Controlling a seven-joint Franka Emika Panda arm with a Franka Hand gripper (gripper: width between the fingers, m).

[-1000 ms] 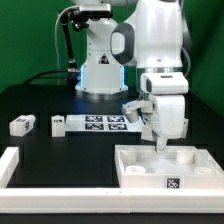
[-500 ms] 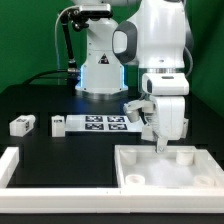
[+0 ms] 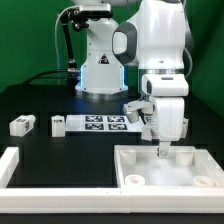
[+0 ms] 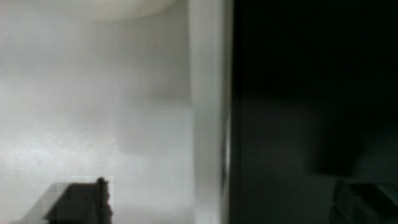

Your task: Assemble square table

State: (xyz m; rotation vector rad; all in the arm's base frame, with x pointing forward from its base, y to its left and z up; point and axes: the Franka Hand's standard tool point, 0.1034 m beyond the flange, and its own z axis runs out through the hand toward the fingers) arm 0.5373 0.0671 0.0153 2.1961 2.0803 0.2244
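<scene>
The square table slab (image 3: 150, 172) is a large white slab with a raised rim and round corner sockets, lying at the front of the exterior view's right. My gripper (image 3: 163, 150) is open and points down at the slab's far rim. In the wrist view the gripper (image 4: 222, 205) straddles the rim edge (image 4: 210, 110). One finger (image 4: 80, 205) is over the white slab and the other over the black table. Two white leg blocks (image 3: 22, 124) (image 3: 57, 124) lie at the exterior view's left. Another block (image 3: 133, 108) lies just behind the gripper.
The marker board (image 3: 103, 122) lies flat in the middle of the black table. A long white rail (image 3: 55, 192) with an upturned end runs along the front left. The robot base (image 3: 100, 70) stands at the back.
The gripper has opened at the slab's far rim. The tag on the slab's front wall no longer shows.
</scene>
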